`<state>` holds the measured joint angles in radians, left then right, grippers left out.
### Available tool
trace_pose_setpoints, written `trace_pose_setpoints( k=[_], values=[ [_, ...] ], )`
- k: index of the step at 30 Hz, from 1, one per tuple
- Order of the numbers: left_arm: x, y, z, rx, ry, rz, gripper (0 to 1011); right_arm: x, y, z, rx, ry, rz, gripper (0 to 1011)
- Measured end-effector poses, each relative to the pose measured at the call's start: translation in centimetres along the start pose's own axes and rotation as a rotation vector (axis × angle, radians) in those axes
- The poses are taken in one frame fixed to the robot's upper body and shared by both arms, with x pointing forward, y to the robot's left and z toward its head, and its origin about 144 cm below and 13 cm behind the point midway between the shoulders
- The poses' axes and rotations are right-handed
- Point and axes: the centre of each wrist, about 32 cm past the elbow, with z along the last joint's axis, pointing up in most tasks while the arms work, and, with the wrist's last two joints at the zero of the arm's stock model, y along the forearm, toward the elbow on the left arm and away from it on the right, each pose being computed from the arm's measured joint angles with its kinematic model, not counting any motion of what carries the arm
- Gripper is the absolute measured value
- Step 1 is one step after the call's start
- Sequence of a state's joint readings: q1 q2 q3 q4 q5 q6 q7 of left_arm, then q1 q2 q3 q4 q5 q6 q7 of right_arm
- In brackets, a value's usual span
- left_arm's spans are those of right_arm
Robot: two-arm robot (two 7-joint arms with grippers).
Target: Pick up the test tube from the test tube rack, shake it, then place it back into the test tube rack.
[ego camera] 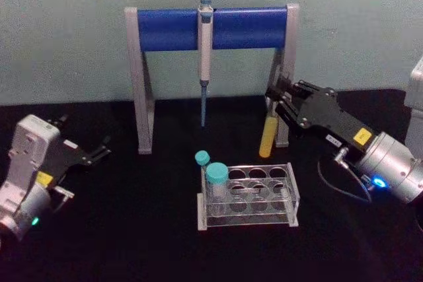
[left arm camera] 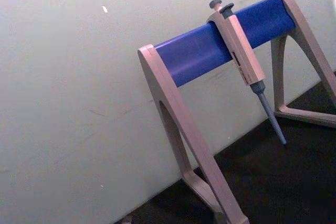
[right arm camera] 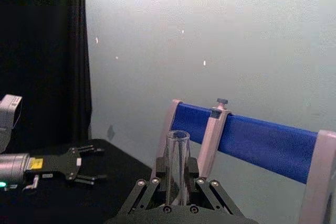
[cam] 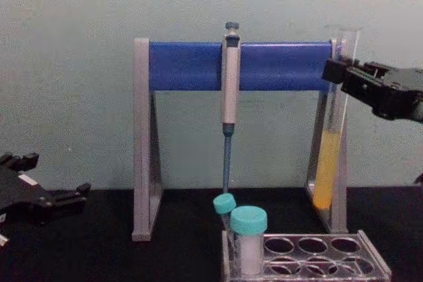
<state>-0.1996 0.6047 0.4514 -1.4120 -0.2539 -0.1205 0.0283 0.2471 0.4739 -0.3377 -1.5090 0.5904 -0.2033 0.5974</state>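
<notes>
The right tool (ego camera: 277,105) was clamped on the test tube (ego camera: 268,138), gripping it by the upper part of the glass and holding it off the black surface (ego camera: 132,229), close in front of the right leg of the pipette stand (ego camera: 144,84). The tube's long axis stood near vertical, open mouth up, with the yellow liquid (cam: 326,173) settled in its lower part; the chest view showed its rounded bottom hanging above the level of the test tube rack (ego camera: 293,193). From the held tube, the rack lay nearer the robot, lower down and slightly toward the robot's left. Two teal-capped tubes (ego camera: 216,175) took up its left end, so the empty holes at its right end were the ones closest to the tube. Judging from that, the pick-up looked done, and either the shake or the return was in hand; which one could not be told. The return would call for bringing the tube toward the robot and a little left while keeping it upright, then lowering it straight into a hole, since a tilt could catch the bottom on the rack's top plate or spill through the uncapped mouth. The right arm was plainly the nearer one. The left tool (ego camera: 99,151) sat well apart at the left of the surface, fingers spread and empty. The pipette (ego camera: 205,44) hung on the stand's blue bar, clear of the tube.
</notes>
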Motion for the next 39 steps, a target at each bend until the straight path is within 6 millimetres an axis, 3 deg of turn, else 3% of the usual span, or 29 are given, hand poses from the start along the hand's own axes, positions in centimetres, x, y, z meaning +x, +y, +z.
trace_pose_setpoints(
  k=[39],
  values=[
    [0.0,0.0,0.0,0.000,0.000,0.000,1001,0.4,0.8,-2.7,-0.097,0.041,0.045,223]
  ],
)
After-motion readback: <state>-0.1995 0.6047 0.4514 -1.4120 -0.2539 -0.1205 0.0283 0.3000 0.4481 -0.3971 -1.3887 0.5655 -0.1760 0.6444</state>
